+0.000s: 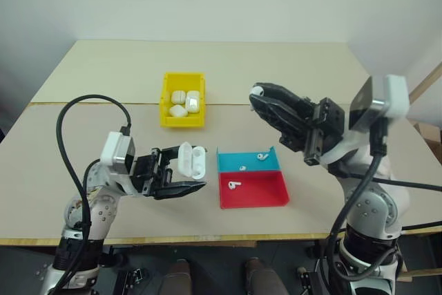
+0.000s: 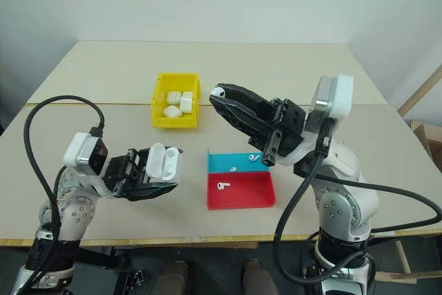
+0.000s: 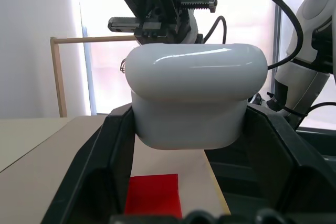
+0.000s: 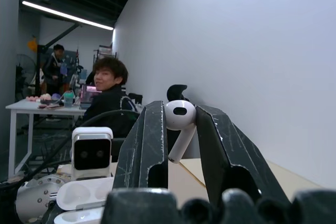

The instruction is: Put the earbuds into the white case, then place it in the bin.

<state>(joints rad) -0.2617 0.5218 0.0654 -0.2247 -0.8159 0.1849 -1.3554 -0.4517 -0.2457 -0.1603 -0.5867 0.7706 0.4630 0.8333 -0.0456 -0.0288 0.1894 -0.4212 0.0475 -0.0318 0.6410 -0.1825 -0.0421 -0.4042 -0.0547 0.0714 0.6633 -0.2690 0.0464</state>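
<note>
Glossy white plastic is showing in both claws. The left claw [image 1: 181, 174] is clamping the white case [image 1: 191, 159] above the near side of the desk [image 1: 90, 122], its lid flipped open and its wells turned up, evidently so an earbud can be dropped in from above. The right claw [image 1: 257, 94] is pinching one earbud [image 4: 179, 124] narrowly between its fingertips, head uppermost and stem hanging down, raised well apart from the case, which looks like a carry toward it. Two more earbuds are lying in the blue tray [image 1: 228, 160] and one in the red tray [image 1: 259, 195] beside it. The bin [image 1: 168, 101], yellow, is standing farther back, already holding several white cases. No brand, label or legible writing is appearing on any item.
</note>
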